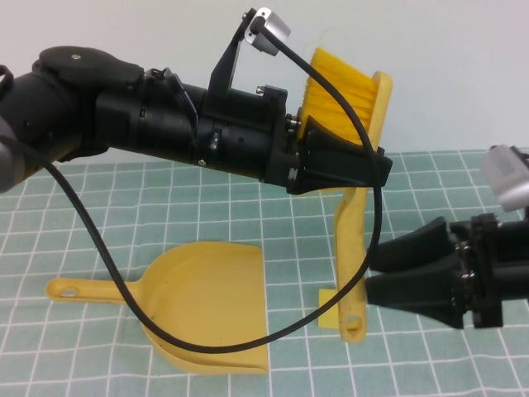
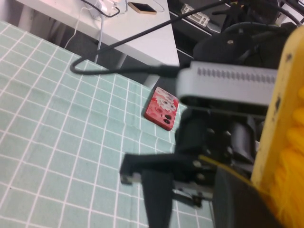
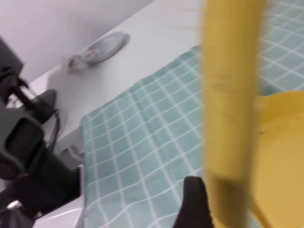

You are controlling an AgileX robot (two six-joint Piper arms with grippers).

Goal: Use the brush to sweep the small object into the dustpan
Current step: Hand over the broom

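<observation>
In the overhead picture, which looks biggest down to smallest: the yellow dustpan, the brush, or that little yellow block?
1. dustpan, lying flat on the cloth.
2. brush, held upright by the left gripper; it hangs nearer the camera, so this ranking against the dustpan is unsure.
3. small block, clearly smallest, behind the brush handle.

The right gripper is closing beside the handle.

The brush (image 3: 231, 95) handle crosses the right wrist view as a blurred yellow bar, close to the lens. Behind it, part of the dustpan (image 3: 280, 156) lies on the green checked cloth (image 3: 152, 137), whose edge meets the white table (image 3: 156, 42). One dark fingertip (image 3: 195, 202) of the right gripper shows just beside the handle's end.
</observation>
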